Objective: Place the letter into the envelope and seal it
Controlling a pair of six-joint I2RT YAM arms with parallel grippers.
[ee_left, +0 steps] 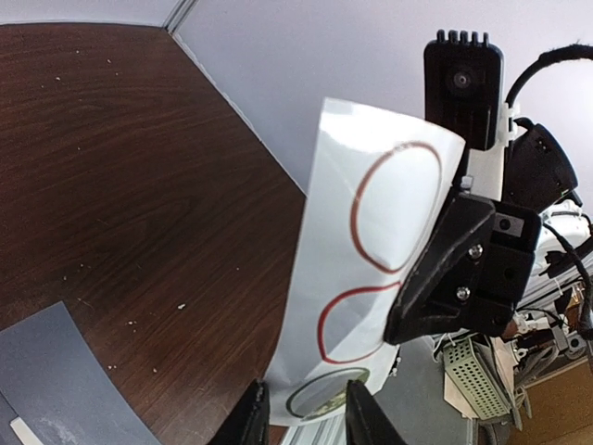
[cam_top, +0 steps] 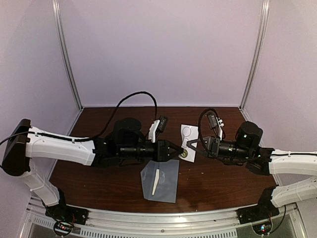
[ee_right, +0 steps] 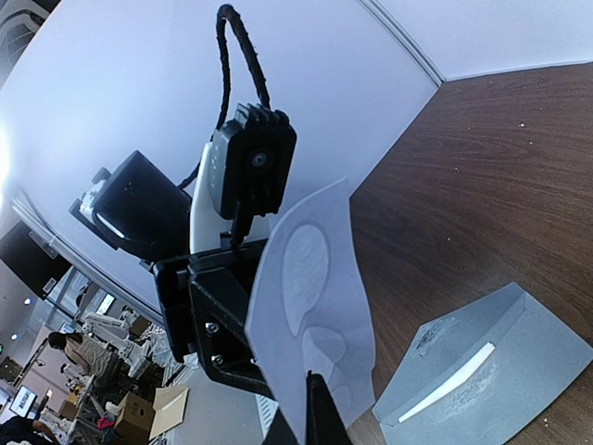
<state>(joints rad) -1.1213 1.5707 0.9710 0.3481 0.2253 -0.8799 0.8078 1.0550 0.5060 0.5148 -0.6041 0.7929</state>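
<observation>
The grey-blue envelope [cam_top: 167, 187] lies flat on the table near the front, also seen in the right wrist view [ee_right: 523, 348] and the left wrist view [ee_left: 56, 371]. A thin white sliver [cam_top: 155, 181] shows on it; I cannot tell if it is the letter's edge. My right gripper [cam_top: 191, 145] [ee_right: 310, 413] is shut on the right edge of a white sticker sheet [cam_top: 188, 133] [ee_left: 371, 232] and holds it upright above the table. My left gripper [cam_top: 176, 151] [ee_left: 306, 419] faces it, jaws a little apart on either side of a green-rimmed round sticker [ee_left: 324, 394] at the sheet's bottom.
Both arms meet over the middle of the dark wooden table [cam_top: 99, 119]. White walls with metal corner posts [cam_top: 69, 54] close in the back and sides. A metal rail [cam_top: 163, 220] runs along the near edge.
</observation>
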